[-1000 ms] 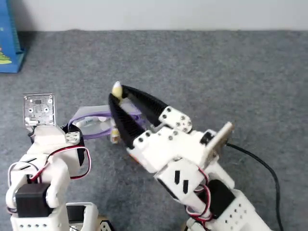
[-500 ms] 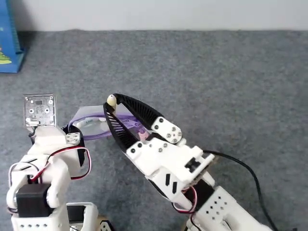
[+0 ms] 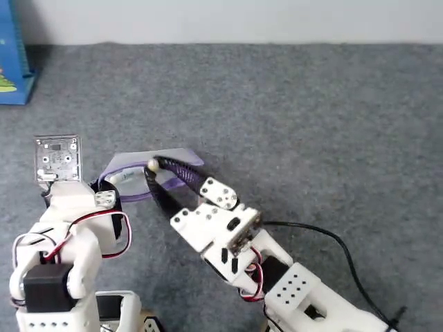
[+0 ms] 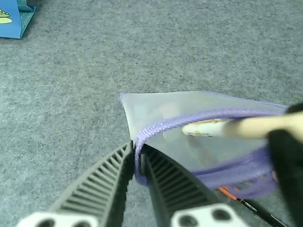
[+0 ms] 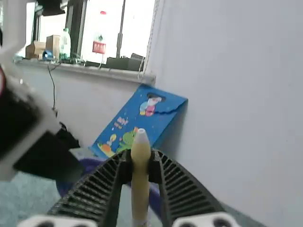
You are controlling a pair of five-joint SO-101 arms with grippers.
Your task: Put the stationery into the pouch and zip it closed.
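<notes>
Two grippers met at the pouch (image 3: pixel 176 155), which was held above the grey carpeted table (image 3: pixel 311 104) just ahead of the left arm. The left gripper (image 4: pixel 137 153) was pinched tight on the purple zip edge at one corner of the pouch, whose mouth stood open. The right gripper (image 5: pixel 140 163) was clamped around a cream pen (image 5: pixel 140 144), with the pen's tip at that open mouth

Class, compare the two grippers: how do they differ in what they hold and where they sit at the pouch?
The left gripper pinches the purple zip edge of the pouch; the right gripper clamps a cream pen. The left sits at the pouch's end, the right at its open mouth. Both are shut.
</notes>
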